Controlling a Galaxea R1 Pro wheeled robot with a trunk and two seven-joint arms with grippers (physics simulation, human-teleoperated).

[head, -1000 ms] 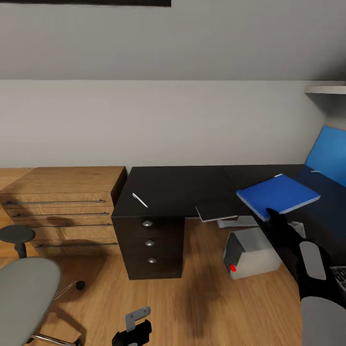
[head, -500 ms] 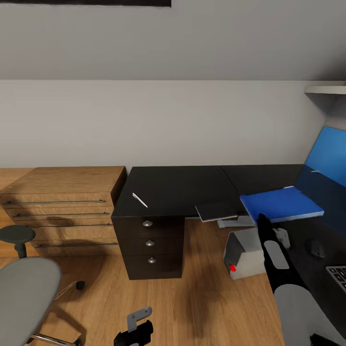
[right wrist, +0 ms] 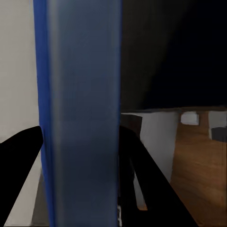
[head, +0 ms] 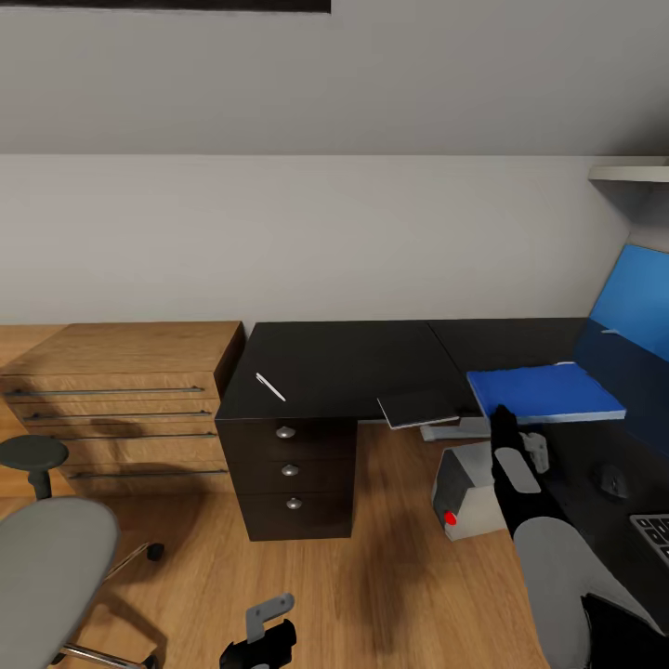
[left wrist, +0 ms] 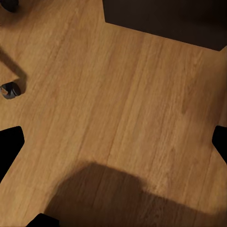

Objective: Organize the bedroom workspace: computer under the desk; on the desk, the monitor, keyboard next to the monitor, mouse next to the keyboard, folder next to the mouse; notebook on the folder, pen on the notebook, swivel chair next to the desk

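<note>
right arm at the blue folder on the desk

right gripper sits at the near edge of the folder, which lies flat on the black desk near the blue back panel. in the right wrist view the folder runs between the two dark fingers, so the jaws look pinched on its edge. notebook lies on the desk edge beside the folder, overhanging a bit. pen lies on the desk's left part, above the drawer block, well apart from the notebook. computer stands on the floor below the desk edge, red light showing. mouse and a corner of the keyboard are on the desk at right. swivel chair is at lower left, away from the desk, near the wood drawer unit. left gripper hangs low over the wood floor; cannot tell its jaws' state.
</note>
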